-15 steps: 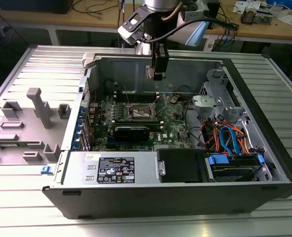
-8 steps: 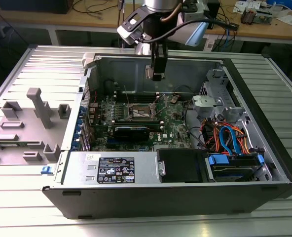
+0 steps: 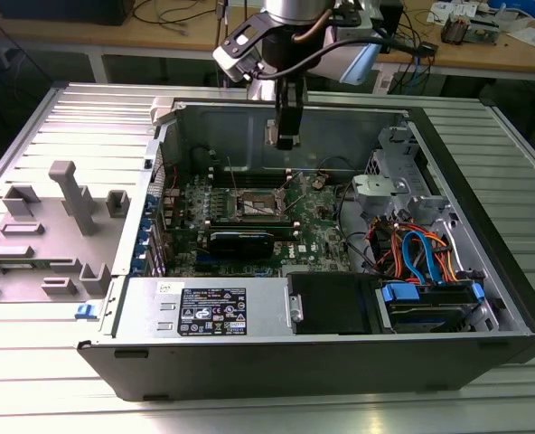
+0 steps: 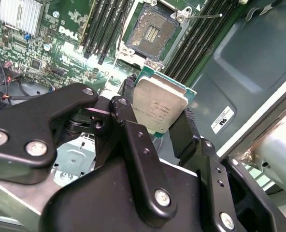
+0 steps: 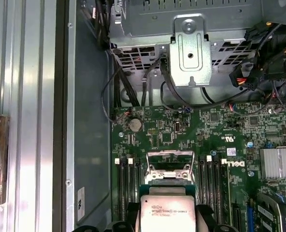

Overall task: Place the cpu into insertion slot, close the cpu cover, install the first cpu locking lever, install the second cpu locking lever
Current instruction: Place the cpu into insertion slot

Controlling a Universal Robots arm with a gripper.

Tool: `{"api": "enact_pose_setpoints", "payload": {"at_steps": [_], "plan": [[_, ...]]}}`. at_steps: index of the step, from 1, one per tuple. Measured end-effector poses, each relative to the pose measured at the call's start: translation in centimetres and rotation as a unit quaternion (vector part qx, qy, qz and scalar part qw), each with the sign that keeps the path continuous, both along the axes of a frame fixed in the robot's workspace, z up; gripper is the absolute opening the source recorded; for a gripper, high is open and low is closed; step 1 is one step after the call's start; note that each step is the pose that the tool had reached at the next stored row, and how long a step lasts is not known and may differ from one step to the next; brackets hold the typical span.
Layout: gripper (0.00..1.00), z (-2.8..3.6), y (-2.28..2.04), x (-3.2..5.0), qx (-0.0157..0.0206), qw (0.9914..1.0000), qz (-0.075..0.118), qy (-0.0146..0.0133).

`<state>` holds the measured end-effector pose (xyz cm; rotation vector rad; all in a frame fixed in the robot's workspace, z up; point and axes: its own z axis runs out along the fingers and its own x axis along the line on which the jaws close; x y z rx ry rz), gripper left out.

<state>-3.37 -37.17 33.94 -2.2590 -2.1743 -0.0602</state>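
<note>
My gripper (image 4: 158, 104) is shut on the cpu (image 4: 160, 107), a small square chip with a silver-grey top, pinched at two opposite edges by black fingers (image 4: 128, 89). In the exterior view the gripper (image 3: 284, 136) hangs inside the open computer case, above the green motherboard (image 3: 314, 237) and a little behind the insertion slot (image 3: 258, 206). The slot (image 4: 152, 31) lies bare, dark centre showing, just beyond the chip. In the first wrist view the cpu (image 5: 167, 215) sits close to the cpu cover (image 5: 170, 166), which stands raised. A thin wire lever (image 4: 206, 17) sticks out beside the slot.
Long black memory slots (image 4: 107, 26) flank the socket on both sides. A finned heatsink (image 4: 18, 17), a metal drive cage (image 5: 189, 48) and bundled cables (image 3: 421, 253) crowd the case. A grey fixture (image 3: 69, 194) lies outside the case on the exterior view's left.
</note>
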Motion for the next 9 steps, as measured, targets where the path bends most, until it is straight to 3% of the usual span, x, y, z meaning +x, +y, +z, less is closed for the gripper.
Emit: {"api": "enact_pose_setpoints", "payload": {"at_steps": [9], "plan": [[0.54, -0.6, -0.02, 0.0, 0.0, 0.99976, -0.021, 0.0058]]}}
